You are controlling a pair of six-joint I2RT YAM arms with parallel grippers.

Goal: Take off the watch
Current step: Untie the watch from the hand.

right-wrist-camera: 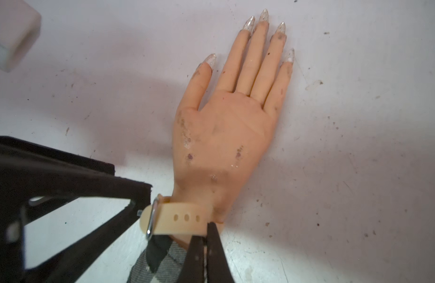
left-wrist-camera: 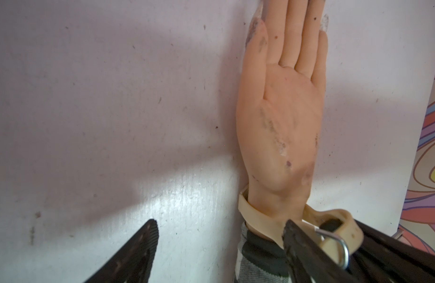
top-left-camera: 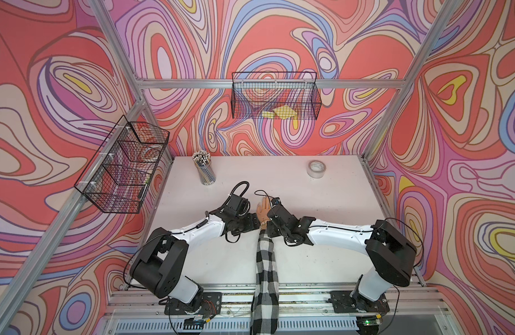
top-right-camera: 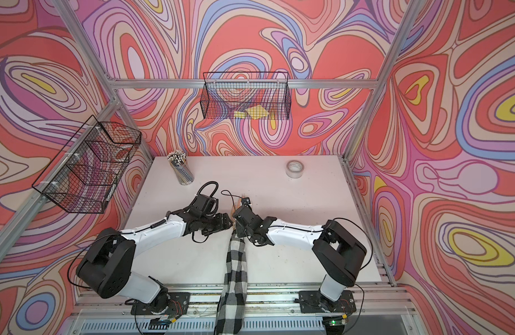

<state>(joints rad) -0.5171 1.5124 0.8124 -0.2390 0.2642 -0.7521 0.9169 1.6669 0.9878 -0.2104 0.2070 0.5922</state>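
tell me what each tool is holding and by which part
Right tool pinches the watch by the holed free end of its strap. Left tool is open, holding nothing.

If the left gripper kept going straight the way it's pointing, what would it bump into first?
Most likely the watch strap on the mannequin wrist: one finger of the open left gripper sits right by its buckle. Depth is hard to judge.

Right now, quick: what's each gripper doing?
Left gripper: open, gripping nothing.
Right gripper: closed on the watch strap's free end.
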